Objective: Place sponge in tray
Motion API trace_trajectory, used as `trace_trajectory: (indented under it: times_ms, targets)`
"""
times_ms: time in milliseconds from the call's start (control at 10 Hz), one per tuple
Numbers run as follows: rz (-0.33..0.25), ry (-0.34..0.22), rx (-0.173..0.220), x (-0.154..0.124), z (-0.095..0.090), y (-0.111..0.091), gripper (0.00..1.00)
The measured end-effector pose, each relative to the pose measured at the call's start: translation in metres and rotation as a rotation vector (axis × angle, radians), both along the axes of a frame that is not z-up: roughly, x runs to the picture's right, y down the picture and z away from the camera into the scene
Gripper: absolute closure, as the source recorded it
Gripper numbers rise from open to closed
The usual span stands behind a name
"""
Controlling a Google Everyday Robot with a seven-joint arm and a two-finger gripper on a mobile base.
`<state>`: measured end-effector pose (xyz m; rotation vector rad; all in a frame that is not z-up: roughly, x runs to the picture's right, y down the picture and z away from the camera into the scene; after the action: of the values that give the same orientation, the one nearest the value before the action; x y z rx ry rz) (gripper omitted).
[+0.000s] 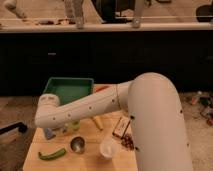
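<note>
Sponge nowhere plainly visible as the robot's claw [50, 131] rises at the left front of the wooden worktop [107, 162], just short of the green tray [68, 90]; a small pale blue shape under the wrist may be the sponge or part of the tool, and it cannot be told apart. Whether the claw is clenched or released cannot be told either, since the white wrist cap hides it.

Trouble from here looks likeliest at the tray's near wall: a low swing toward the tray could catch that rim and shove the tray back. A soft sponge, if pinched only at a corner, might also slip out before clearing the edge. The long forearm crosses low over the worktop, so a sweep could knock the pale cup [107, 148] or the small metal cup [77, 145].

The arm [150, 115] is smooth, rounded white casing dotted with dark fasteners. The tray is a shallow, square-cornered plastic bin. A curved green pepper-like piece [51, 154] lies near the front edge, a yellowish stick-shaped item [97, 123] by the forearm, and a pale box with dark edges to the right.
</note>
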<state>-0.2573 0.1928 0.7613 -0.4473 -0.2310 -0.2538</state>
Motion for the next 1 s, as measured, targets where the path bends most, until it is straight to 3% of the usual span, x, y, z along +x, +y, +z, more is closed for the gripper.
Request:
trace_trajectory:
  times_ms: [600,1000]
  targets:
    - [0.034,0.006,0.066,-0.012,-0.017,-0.042,1.00]
    - [0.074,0.054,0.117,-0.017,-0.021,-0.094,1.00]
